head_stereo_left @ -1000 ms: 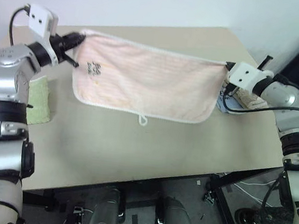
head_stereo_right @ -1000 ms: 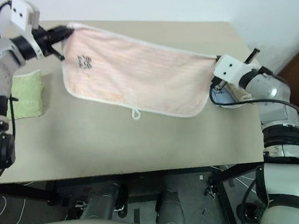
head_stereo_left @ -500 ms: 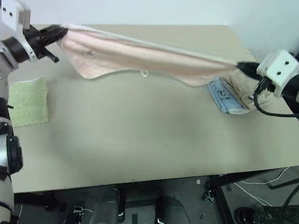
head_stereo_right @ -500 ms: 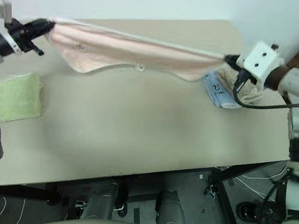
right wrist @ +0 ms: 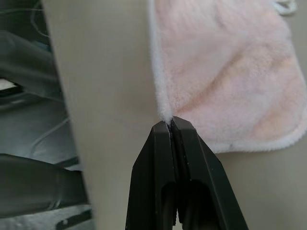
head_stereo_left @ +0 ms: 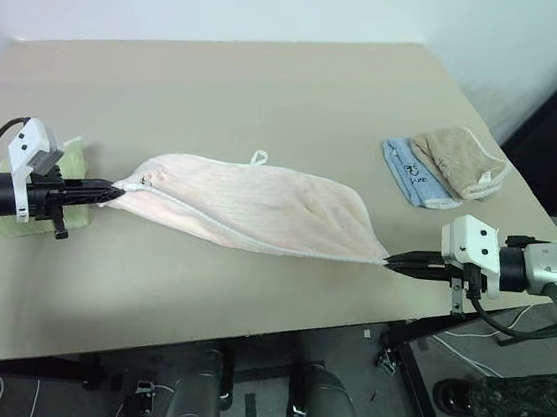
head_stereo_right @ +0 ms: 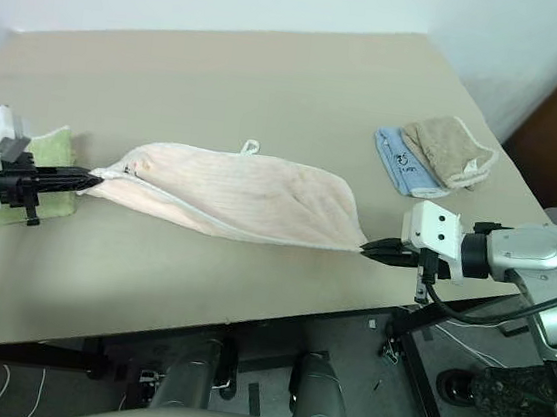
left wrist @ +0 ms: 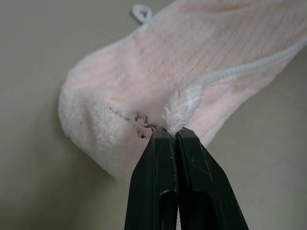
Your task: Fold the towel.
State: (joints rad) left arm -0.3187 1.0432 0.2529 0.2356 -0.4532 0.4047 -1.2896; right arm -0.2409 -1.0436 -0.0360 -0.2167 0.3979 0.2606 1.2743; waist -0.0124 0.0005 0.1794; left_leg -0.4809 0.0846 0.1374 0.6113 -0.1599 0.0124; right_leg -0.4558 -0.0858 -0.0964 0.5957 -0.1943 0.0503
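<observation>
Tabletop (head_stereo_left: 272, 87): pink towel (head_stereo_left: 259, 206), unreadable dark print (left wrist: 136, 125).

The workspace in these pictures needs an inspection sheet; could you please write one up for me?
Surface: tan table, bare toward the far side.
Job's things: pink towel with its far part on the table and its near edge held up, stretched between both grippers, white loop tag at its far edge.
Clutter: green towel near the left edge; tan towel lying on a blue cloth at the right.
Grippers: left gripper and right gripper each shut on a towel corner.
Cables: black cable under the right wrist.
Surroundings: pale wall behind.
</observation>
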